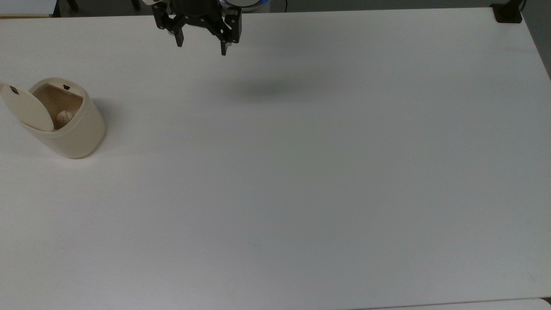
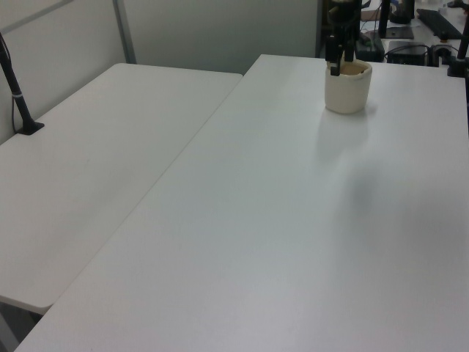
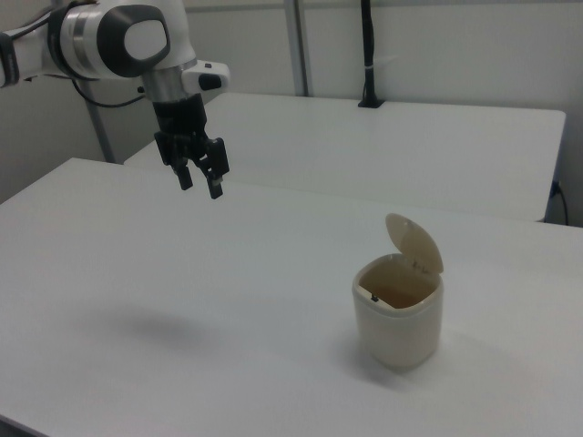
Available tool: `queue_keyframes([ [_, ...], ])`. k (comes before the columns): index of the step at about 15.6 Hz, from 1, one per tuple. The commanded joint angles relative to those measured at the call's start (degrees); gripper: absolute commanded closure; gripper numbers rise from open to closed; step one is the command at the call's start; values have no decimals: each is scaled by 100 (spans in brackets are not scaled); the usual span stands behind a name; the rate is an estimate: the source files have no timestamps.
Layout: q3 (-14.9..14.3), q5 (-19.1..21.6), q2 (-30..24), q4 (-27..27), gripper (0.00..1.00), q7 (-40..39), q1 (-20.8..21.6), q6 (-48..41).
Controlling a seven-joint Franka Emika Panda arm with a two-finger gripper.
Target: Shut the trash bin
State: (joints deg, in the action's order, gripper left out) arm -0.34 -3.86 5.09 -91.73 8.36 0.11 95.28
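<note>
Right view, near to far: bin (image 3: 398,319) upright on the white surface (image 3: 228,300), toward the right view's right, lid (image 3: 414,242) tipped up and open, something pale crumpled inside. Farther back, well apart, hand (image 3: 199,180) hangs above the surface, fingers spread, holding nothing, faint shadow below.

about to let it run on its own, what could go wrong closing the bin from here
1. The lid stands nearly upright on a small, light-looking bin; a sideways push from the gripper might tip or slide the bin rather than fold the lid.
2. The gripper is open and hangs high, far from the bin across the table; a finger could catch the lid's edge.
3. Something pale lies inside the bin; if it sits high, the lid may not latch.
</note>
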Motion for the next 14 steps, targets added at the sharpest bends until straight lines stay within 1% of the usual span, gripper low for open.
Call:
queue_keyframes([
  [1,-150,201,-139,41,73,-264,-143,-53],
  [2,-255,228,-122,41,85,-282,-187,-36],
  [3,-387,228,-104,41,92,-282,-196,8],
  [5,-781,219,-78,50,94,-308,-205,183],
  [6,-992,236,-69,41,94,-326,-205,454],
  [8,-1292,237,36,41,94,-326,-292,894],
  [12,-1548,219,501,15,95,-344,-564,1685],
  [14,-1583,236,739,32,97,-361,-749,2054],
])
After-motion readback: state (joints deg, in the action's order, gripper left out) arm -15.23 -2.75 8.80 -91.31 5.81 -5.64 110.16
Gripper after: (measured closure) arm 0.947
